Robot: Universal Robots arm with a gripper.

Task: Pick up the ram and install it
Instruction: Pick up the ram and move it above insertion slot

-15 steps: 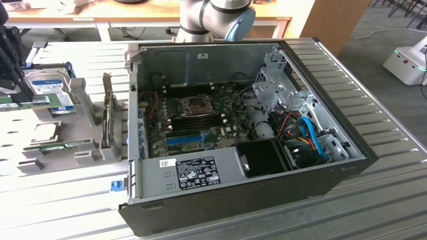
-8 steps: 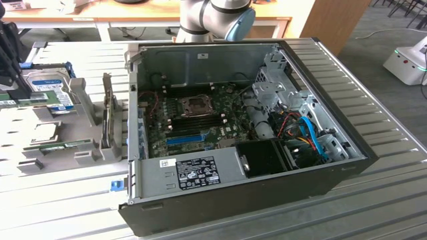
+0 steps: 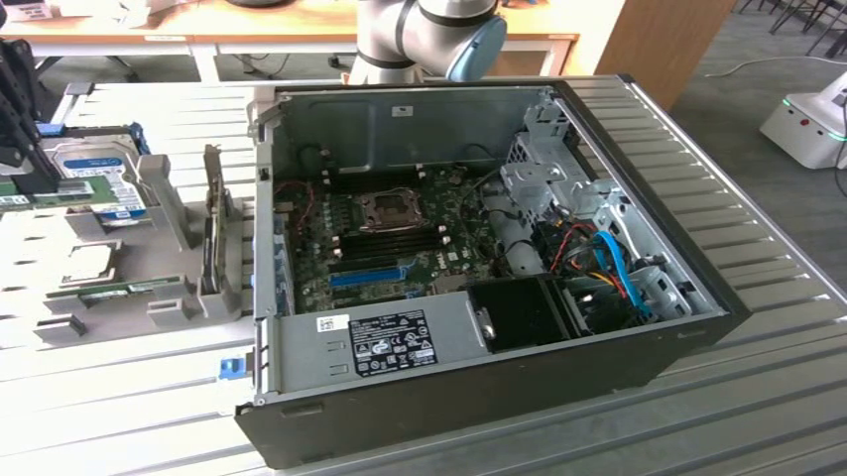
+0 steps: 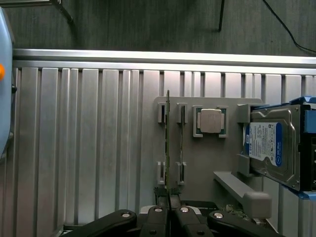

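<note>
In the wrist view my gripper (image 4: pixel 169 201) is shut on the ram (image 4: pixel 168 143), a thin green stick seen edge-on that reaches out from the black fingertips (image 4: pixel 159 213). The stick lines up with one slot of the grey holder tray (image 4: pixel 207 163). I cannot tell whether it is clear of that slot. A second thin stick (image 4: pixel 181 143) stands in the neighbouring slot. In the exterior view a green ram stick (image 3: pixel 130 290) rests in the grey tray (image 3: pixel 40 297), at the exterior view's left of the open computer case (image 3: pixel 688 327). The motherboard (image 3: pixel 397 243) lies inside the case.
A silver hard drive with a blue label (image 4: pixel 274 145) (image 3: pixel 93 174) and a square processor chip (image 4: pixel 210 121) sit on the tray. A blue slot (image 3: pixel 364 276) is on the motherboard. The arm's base (image 3: pixel 411 40) stands behind the case. Everything rests on a ribbed metal table (image 4: pixel 74 148).
</note>
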